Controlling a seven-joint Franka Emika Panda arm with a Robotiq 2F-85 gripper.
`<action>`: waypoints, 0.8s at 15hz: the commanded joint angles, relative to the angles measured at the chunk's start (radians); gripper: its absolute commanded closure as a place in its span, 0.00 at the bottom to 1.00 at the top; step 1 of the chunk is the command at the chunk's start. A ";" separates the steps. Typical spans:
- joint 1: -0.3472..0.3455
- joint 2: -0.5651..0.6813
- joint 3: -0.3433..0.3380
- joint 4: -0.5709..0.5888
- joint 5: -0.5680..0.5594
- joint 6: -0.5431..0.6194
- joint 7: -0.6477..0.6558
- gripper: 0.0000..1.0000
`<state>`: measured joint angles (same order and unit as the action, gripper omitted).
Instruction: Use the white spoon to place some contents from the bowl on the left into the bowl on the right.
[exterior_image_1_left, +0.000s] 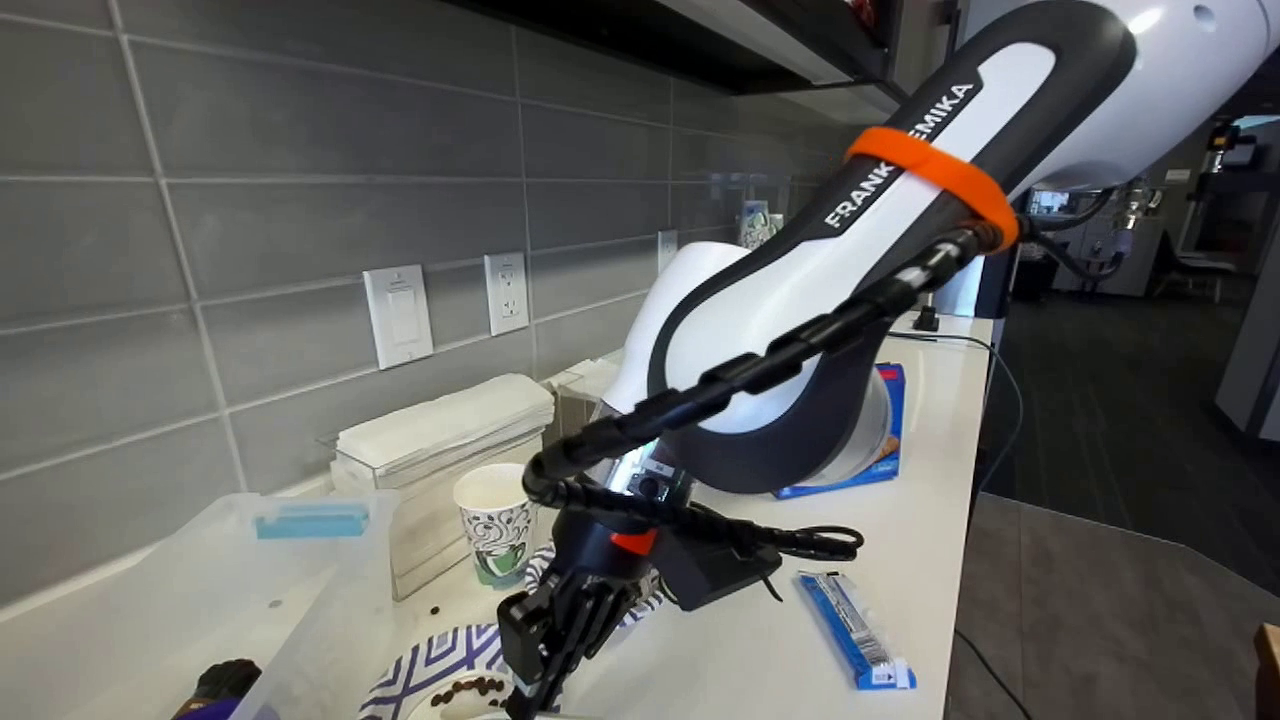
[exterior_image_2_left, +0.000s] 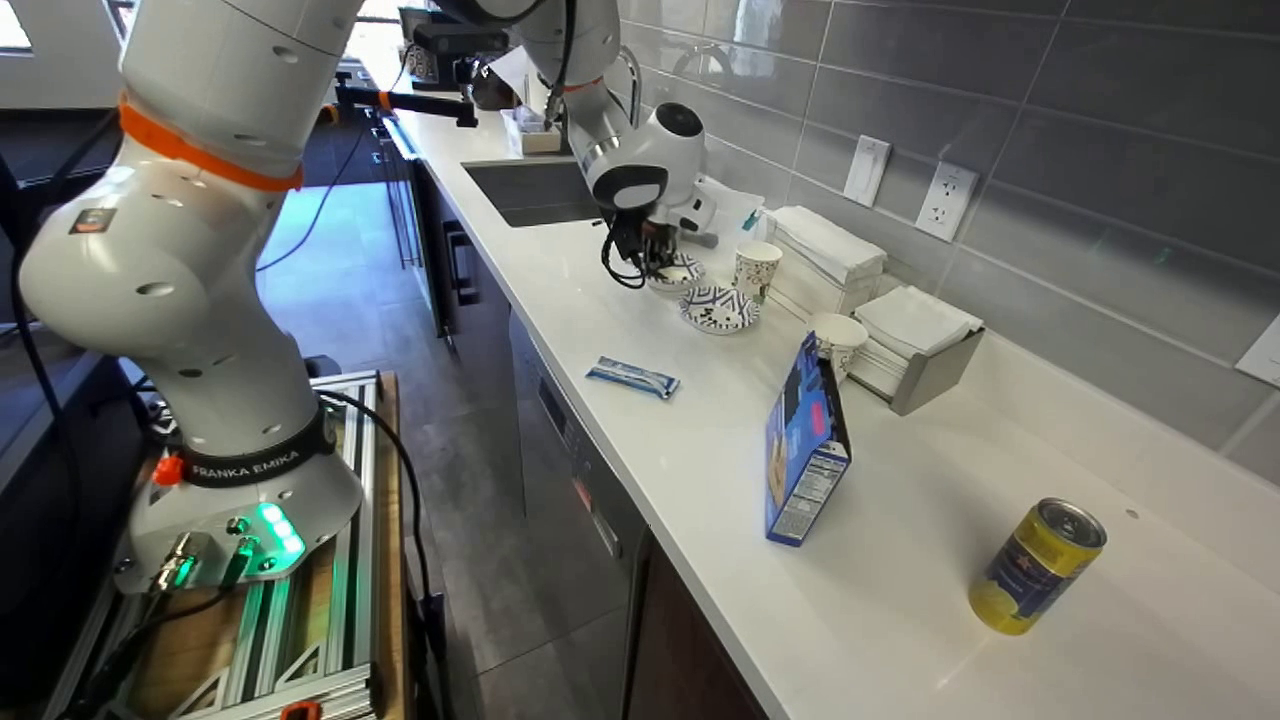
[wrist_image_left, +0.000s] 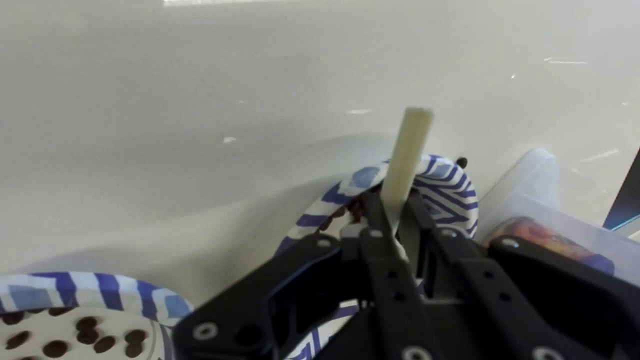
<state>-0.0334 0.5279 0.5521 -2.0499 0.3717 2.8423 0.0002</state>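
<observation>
One pincer (wrist_image_left: 395, 214) grips the white spoon (wrist_image_left: 407, 150) at a patterned bowl (wrist_image_left: 365, 177).

In an exterior view, we saw windows (exterior_image_2_left: 380, 9) flare white past the far edge of the counter (exterior_image_2_left: 720, 430), bluish glare on the floor (exterior_image_2_left: 312, 225) beyond its front edge and reflections on wall tiles (exterior_image_2_left: 738, 38) above its back edge. Our wrist view was dimmer, bowls (wrist_image_left: 112, 291) casting soft shadows, the white spoon (wrist_image_left: 407, 152) blurred.
</observation>
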 joint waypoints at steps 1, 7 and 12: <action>0.008 -0.081 -0.009 -0.060 0.054 -0.056 -0.021 0.97; 0.004 -0.106 0.015 -0.036 0.126 -0.140 -0.102 0.97; -0.002 -0.093 0.013 -0.025 0.226 -0.146 -0.141 0.97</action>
<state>-0.0327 0.4348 0.5687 -2.0781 0.5175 2.7221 -0.0978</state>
